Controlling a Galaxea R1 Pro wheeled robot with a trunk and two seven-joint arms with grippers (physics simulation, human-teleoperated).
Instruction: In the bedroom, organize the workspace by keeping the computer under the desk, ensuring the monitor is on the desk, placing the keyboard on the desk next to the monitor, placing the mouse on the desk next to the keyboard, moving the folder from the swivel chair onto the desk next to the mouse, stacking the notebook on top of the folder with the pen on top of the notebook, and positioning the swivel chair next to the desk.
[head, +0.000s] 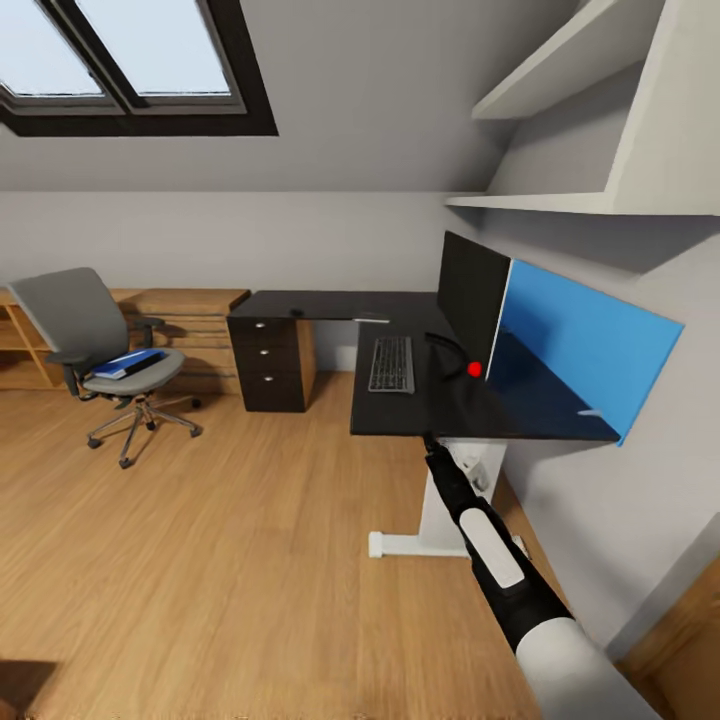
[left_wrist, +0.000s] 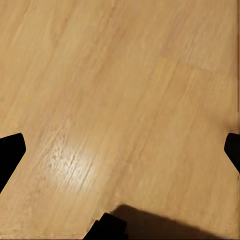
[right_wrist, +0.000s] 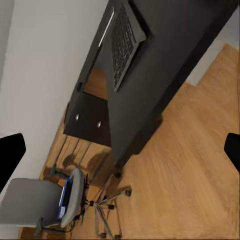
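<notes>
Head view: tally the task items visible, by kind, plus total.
Desk: 1
Monitor: 1
Keyboard: 1
Swivel chair: 1
Folder: 1, lying on the chair seat
Mouse: 1
Notebook: 1
Total: 7

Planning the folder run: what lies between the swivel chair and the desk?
Head view: bare wood floor between swivel chair and desk; oak shelving stands behind that stretch.
</notes>
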